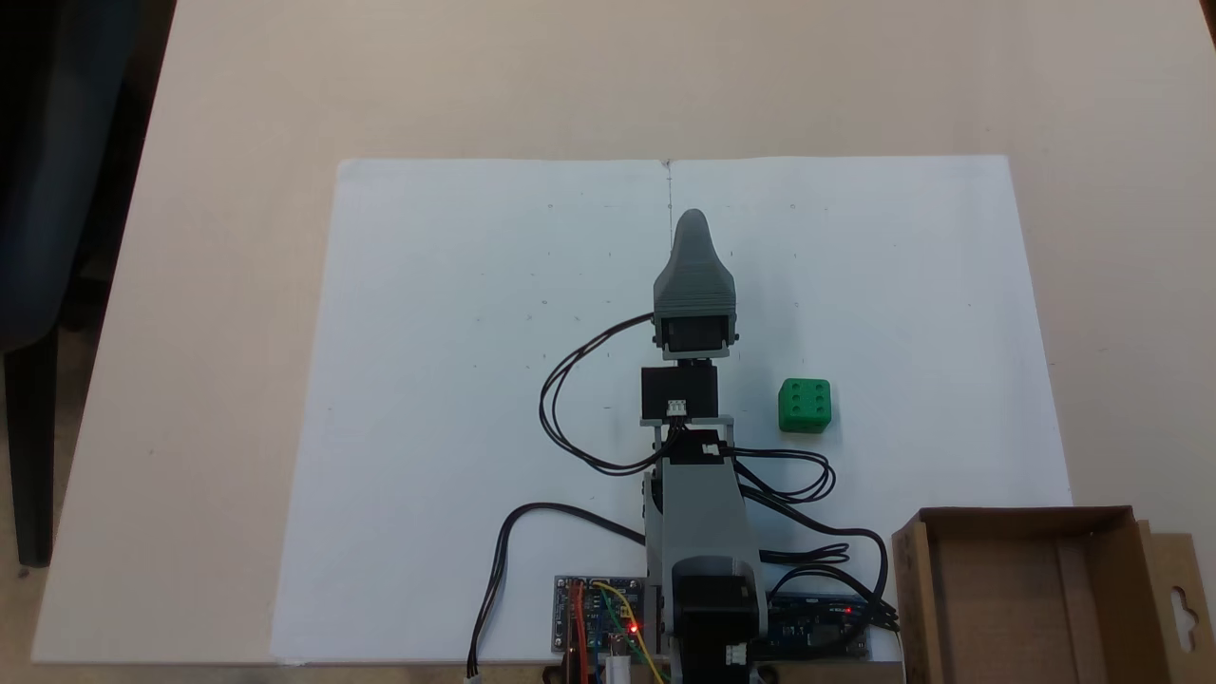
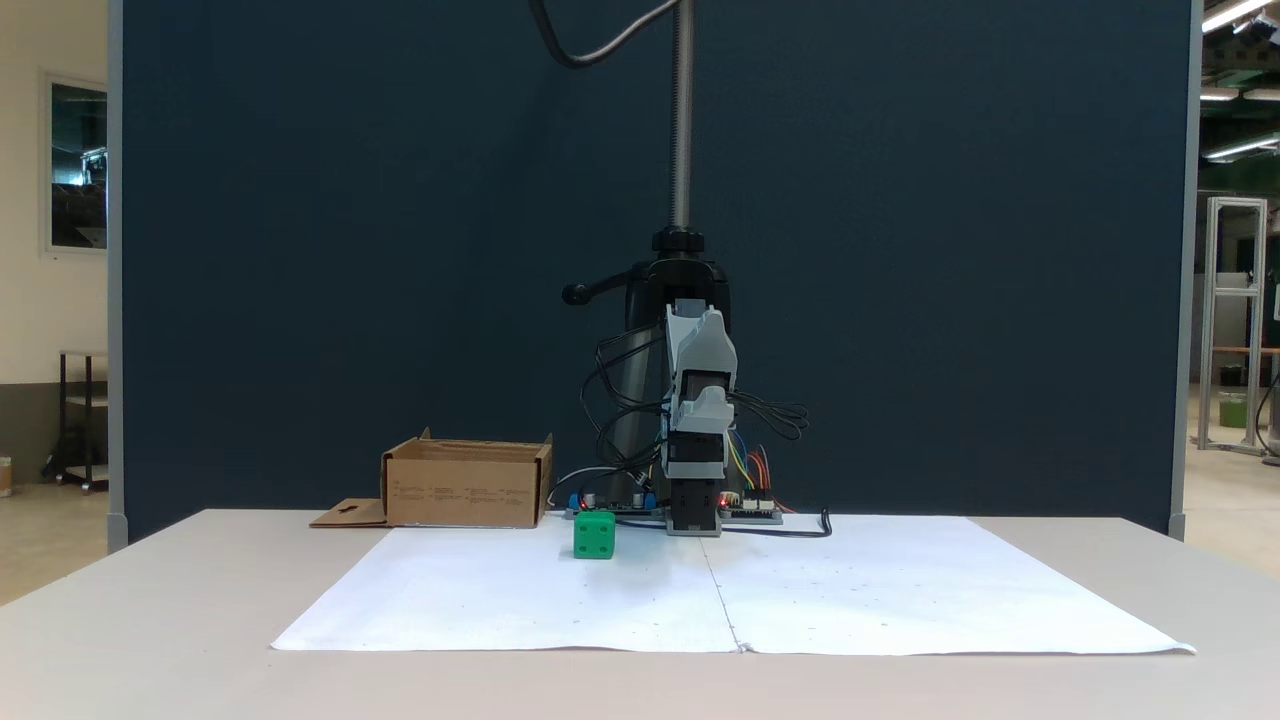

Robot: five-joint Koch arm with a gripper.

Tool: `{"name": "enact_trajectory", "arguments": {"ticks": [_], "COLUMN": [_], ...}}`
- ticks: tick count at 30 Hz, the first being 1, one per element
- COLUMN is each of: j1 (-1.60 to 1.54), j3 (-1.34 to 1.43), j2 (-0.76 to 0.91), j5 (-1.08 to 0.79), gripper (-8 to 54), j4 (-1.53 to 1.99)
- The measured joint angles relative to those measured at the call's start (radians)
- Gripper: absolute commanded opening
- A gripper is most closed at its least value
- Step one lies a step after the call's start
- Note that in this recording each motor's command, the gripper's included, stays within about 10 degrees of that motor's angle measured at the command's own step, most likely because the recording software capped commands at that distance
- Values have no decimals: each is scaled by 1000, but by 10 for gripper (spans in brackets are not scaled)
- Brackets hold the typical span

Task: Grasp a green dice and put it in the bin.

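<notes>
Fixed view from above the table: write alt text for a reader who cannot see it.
A green dice sits on white paper, to the right of a grey robot arm whose pincer points up the picture, away from the dice. An open cardboard box stands at bottom right.

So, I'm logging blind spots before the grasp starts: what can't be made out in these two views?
- Gripper: from above one grey shell covers the jaws; in the front view the folded arm hides them. Open or shut cannot be told.
- Bin: the picture's bottom and right edges cut it off; its front wall hides the inside.
- Green dice: its underside and far faces are hidden.
</notes>
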Motion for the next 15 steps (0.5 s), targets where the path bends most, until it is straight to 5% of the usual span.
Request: {"name": "enact_trajectory", "arguments": {"ticks": [6, 15], "j1": [18, 20], "j3": [0, 0], "j2": [0, 0], "j5": [-12, -15], "gripper": [416, 416], "j4": [325, 337]}}
